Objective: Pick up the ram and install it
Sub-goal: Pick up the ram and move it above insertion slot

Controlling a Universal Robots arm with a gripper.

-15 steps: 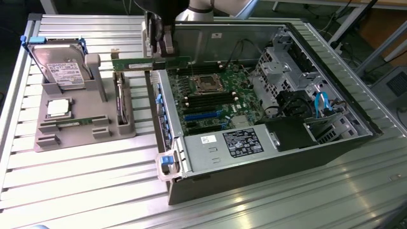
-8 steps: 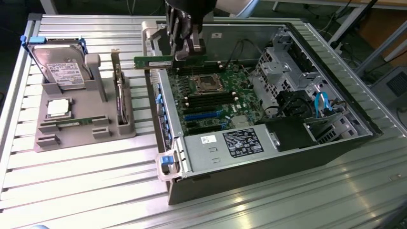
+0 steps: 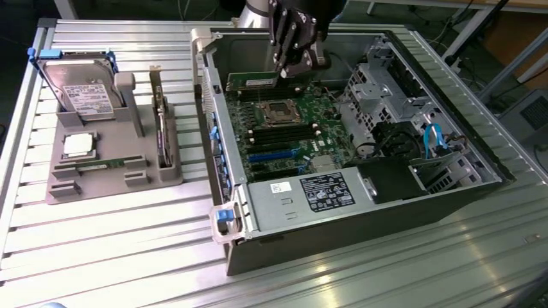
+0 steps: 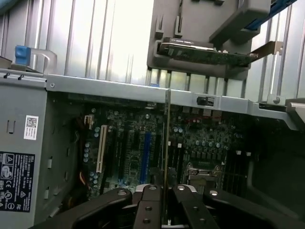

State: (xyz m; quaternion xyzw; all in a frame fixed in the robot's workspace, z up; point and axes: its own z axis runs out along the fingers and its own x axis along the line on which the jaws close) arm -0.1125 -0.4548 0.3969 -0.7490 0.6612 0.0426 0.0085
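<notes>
narrowly — gripper point(image 3: 289, 70) snug around ram point(image 3: 251, 82)

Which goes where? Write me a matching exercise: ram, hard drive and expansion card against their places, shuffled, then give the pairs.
1. ram
2. hard drive
3. expansion card

A. standing on edge in a slot of the grey holder
B. gripped by the tool over the motherboard
C. leaning back, label out, in a cradle of the grey holder

Pairs: 1-B, 2-C, 3-A.
</notes>
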